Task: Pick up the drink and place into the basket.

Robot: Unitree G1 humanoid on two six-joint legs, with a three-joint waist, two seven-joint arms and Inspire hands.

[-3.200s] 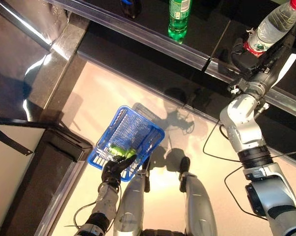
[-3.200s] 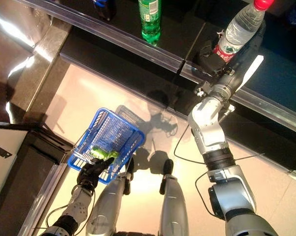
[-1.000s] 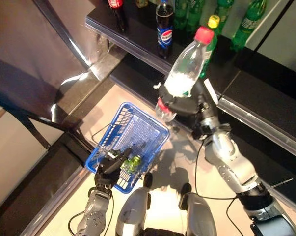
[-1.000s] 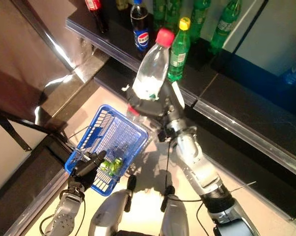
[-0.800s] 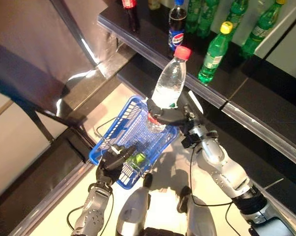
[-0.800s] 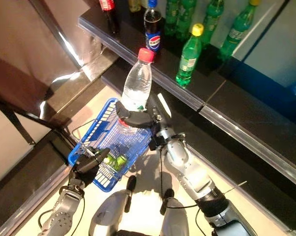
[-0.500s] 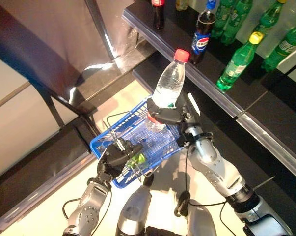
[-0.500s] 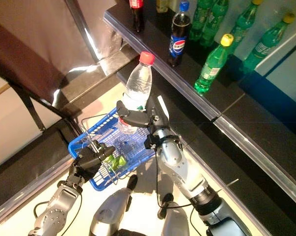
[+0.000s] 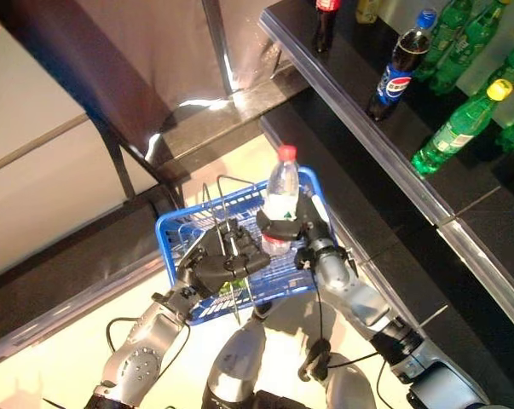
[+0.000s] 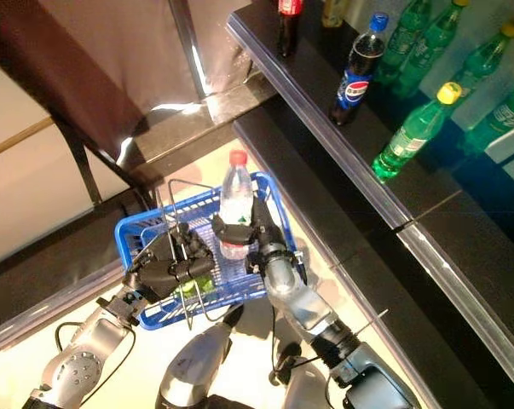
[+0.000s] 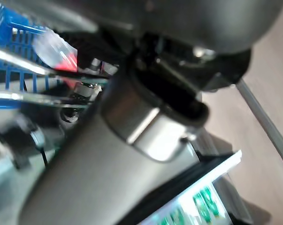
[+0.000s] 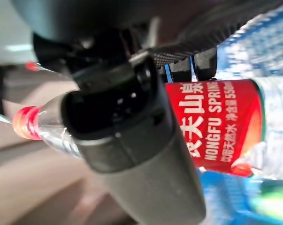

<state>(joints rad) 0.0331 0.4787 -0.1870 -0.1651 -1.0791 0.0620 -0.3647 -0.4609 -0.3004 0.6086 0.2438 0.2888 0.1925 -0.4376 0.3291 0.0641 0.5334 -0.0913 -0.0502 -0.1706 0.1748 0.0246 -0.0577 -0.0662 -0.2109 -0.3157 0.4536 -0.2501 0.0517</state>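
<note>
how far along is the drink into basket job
Done: the water bottle is off the shelf, gripped upright in the right hand. In hand: it sits over the blue basket, whose wire handle the left hand holds. Left: lower the bottle in and let go.

Warm indoor light falls from above, leaving the pale floor (image 9: 60,341) bright at lower left of both eye views. White glare streaks the dark glossy ledge (image 9: 197,106) near upper centre, and the black shelf (image 10: 427,230) edge gleams. The upper left lies dim. The left wrist view is blurred in parts; the right wrist view blurs its near dark fingers (image 12: 132,154), while the water bottle (image 12: 216,124) label reads sharp.
</note>
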